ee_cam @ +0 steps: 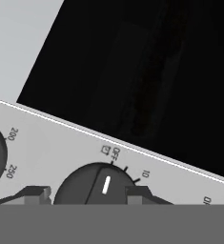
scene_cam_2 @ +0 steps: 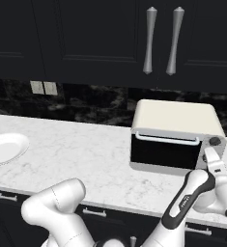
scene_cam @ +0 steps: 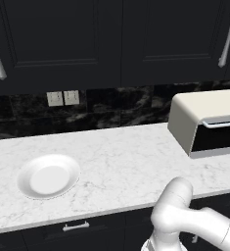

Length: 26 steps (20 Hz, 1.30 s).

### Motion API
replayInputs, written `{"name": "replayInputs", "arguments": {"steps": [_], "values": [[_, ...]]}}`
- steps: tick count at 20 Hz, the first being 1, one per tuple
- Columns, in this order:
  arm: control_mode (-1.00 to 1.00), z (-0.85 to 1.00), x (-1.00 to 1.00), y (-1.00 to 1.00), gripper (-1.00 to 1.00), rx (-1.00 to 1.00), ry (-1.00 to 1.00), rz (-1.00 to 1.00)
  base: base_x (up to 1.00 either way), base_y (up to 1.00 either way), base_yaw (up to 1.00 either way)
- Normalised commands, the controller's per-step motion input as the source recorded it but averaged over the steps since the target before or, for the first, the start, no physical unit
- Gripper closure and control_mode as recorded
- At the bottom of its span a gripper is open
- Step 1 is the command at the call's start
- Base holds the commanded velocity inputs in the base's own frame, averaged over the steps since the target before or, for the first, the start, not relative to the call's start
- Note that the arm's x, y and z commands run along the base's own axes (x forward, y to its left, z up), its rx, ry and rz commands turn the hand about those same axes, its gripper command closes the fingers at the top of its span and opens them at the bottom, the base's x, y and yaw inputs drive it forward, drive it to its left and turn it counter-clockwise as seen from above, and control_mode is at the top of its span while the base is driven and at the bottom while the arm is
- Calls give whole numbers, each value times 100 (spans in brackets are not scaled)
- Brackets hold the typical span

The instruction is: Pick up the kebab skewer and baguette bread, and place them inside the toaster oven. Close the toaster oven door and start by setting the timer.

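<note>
Gripper (ee_cam: 87, 193) open at the toaster oven (scene_cam_2: 175, 132) timer dial (ee_cam: 96, 183) — markings read "OFF", "10"; on the neighbouring dial "200", "250".

The toaster oven (scene_cam_2: 175, 118) has a smooth, matt cream shell, a glossy dark glass toaster oven door (scene_cam_2: 165, 153) and a silvery metal-looking handle. It sits on a white marble-veined worktop (scene_cam: 126, 162); left of it lies a smooth white plate (scene_cam: 48, 176), behind it a glossy black stone backsplash (scene_cam: 116, 110).

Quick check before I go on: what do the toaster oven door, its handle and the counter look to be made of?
Toaster oven door: probably glass, a flat, dark, glossy panel in pale trim. Handle: looks like brushed metal, a thin silver bar with a soft sheen. Counter: looks like polished marble, white with faint grey veining, though it may be an imitation.
</note>
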Motion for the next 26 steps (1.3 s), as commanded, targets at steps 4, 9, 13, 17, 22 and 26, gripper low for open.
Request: {"name": "replayInputs", "arguments": {"steps": [4,9,13,17,22,26], "values": [[-100,21,3,29,100,0,3,-13,0,0,0],[-100,28,6,35,100,0,0,-20,0,0,0],[-100,54,13,22,100,0,5,-16,0,0,0],[-100,50,6,11,100,1,9,-8,0,0,0],[-100,42,5,6,100,11,6,-4,0,0,0],[-100,28,0,11,100,24,0,-1,0,0,0]]}}
